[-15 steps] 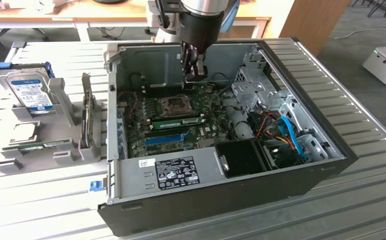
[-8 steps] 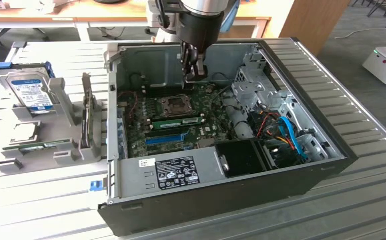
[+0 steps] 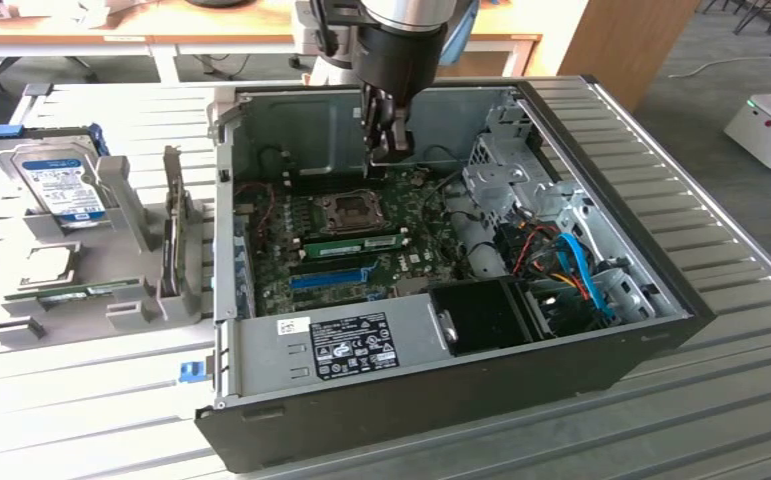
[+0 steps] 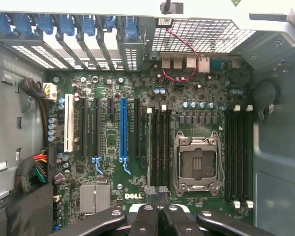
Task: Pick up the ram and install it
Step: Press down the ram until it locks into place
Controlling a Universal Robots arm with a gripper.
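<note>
In the exterior view, the gripper (image 3: 393, 150) is seen inside the open computer case (image 3: 625, 330), just above the motherboard (image 3: 358, 240) and near the processor socket (image 3: 354, 209). Its fingers are pressed together with nothing held. The ram (image 3: 358, 242) is seen lying in a slot just beside that socket.

In the wrist view, the ram (image 4: 149, 147) is seated in the slot next to the socket (image 4: 196, 164). The job looks mostly done; whether the slot clips are locked cannot be told
</note>
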